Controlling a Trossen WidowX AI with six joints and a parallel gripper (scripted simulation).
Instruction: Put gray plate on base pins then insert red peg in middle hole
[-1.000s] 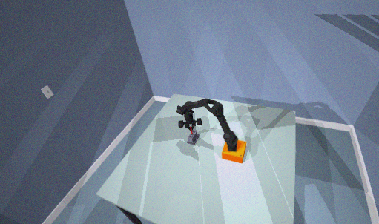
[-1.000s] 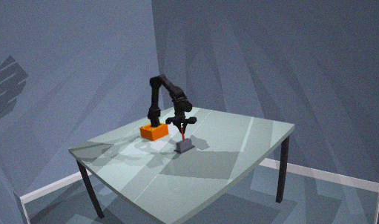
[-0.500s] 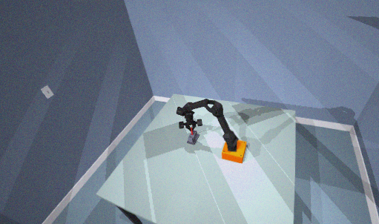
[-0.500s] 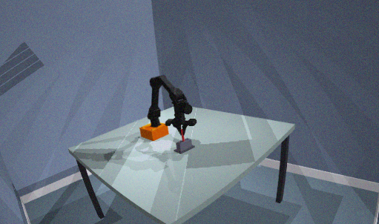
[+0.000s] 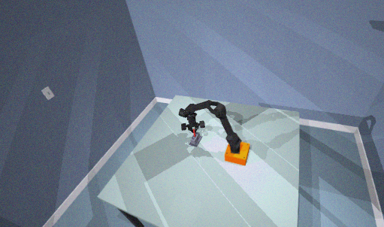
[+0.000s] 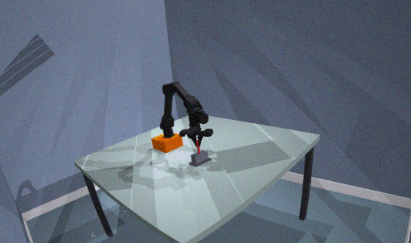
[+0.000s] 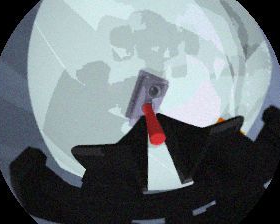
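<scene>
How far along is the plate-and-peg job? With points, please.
Not done yet: the gray plate (image 7: pixel 160 81) appears seated on its base (image 5: pixel 195 140) (image 6: pixel 200 158), a dark round feature showing in its face. In hand: the red peg (image 5: pixel 194 132) (image 6: pixel 198 146) (image 7: pixel 153 125), clamped in the end effector (image 5: pixel 193 131) (image 6: pixel 198 144) (image 7: pixel 151 117), lower end at the plate's middle. Left: probably finish seating it, then release; insertion depth can't be told.

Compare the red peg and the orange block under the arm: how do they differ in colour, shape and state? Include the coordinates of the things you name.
The red peg (image 5: pixel 194 132) (image 6: pixel 198 146) (image 7: pixel 153 125) is slim and round; the orange block (image 5: pixel 236 159) (image 6: pixel 166 144) is broad and boxy. The peg is red, the block orange. The gripper (image 6: pixel 198 143) (image 7: pixel 151 117) holds the peg, while the block sits on the table. Both are plain-coloured.
</scene>
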